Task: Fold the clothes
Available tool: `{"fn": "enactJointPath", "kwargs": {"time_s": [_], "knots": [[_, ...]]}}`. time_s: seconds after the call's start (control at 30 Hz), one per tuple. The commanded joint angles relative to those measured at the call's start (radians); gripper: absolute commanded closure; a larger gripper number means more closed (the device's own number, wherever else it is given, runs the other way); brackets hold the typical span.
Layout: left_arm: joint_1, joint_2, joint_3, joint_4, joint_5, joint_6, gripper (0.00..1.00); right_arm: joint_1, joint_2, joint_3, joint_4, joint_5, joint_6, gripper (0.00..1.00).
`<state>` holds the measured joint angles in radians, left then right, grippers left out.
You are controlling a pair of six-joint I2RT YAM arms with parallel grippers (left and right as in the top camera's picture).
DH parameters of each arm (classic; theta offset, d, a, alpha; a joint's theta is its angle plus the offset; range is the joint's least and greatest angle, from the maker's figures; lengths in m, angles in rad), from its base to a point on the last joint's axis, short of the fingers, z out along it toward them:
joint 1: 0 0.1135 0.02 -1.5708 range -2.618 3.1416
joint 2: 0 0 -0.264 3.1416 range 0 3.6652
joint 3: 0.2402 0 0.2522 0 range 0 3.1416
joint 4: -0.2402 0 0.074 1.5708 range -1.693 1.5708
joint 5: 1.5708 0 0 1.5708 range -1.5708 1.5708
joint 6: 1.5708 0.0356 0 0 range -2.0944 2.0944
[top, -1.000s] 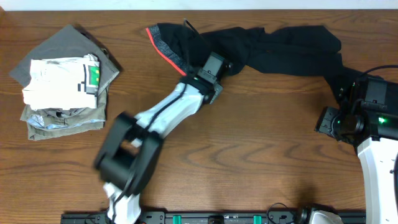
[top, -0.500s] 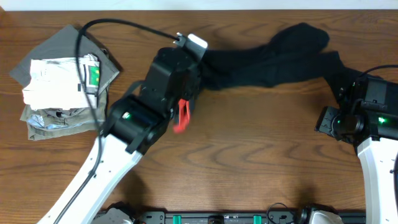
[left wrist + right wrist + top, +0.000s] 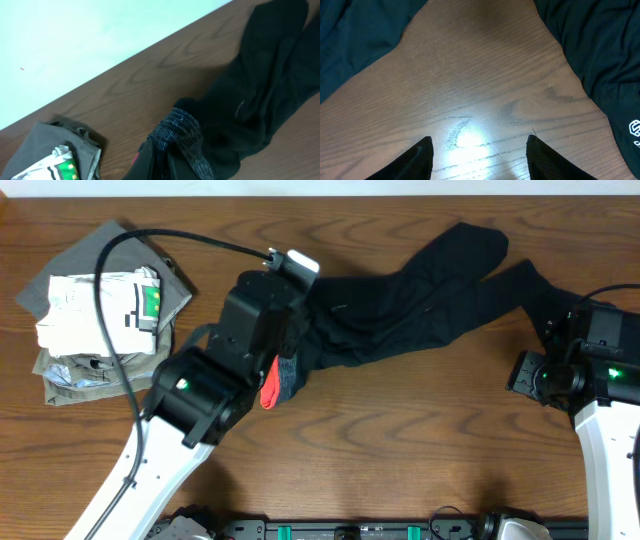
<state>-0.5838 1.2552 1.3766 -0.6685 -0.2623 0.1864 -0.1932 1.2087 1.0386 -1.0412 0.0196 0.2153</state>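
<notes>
Pinching the black trousers (image 3: 420,290) by the grey waistband (image 3: 182,132) in the left gripper (image 3: 157,162), apparently clamped tight. Holding the right gripper (image 3: 479,150) part open, empty, over bare table (image 3: 480,75).

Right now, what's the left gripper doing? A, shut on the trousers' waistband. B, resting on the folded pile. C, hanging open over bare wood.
A: the left wrist view shows the left gripper shut on the grey waistband of the black trousers, bunched between its fingers.
</notes>
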Motion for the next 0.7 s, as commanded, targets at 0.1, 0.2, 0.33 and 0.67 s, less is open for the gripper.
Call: {"fn": "enactJointPath", "kwargs": {"time_s": [0.1, 0.2, 0.33, 0.67], "knots": [[0.131, 0.168, 0.010, 0.159, -0.037, 0.042, 0.94, -0.010, 0.000, 0.008, 0.000, 0.010, -0.015, 0.42], [0.259, 0.290, 0.010, 0.389, -0.038, 0.056, 0.94, -0.010, 0.000, 0.008, -0.001, 0.010, -0.015, 0.42], [0.423, 0.447, 0.011, 0.612, -0.022, -0.069, 0.44, -0.010, 0.000, 0.008, -0.011, 0.010, -0.014, 0.42], [0.488, 0.528, 0.010, 0.113, 0.242, -0.192, 0.02, -0.010, 0.000, 0.008, -0.014, 0.010, -0.014, 0.42]]}}
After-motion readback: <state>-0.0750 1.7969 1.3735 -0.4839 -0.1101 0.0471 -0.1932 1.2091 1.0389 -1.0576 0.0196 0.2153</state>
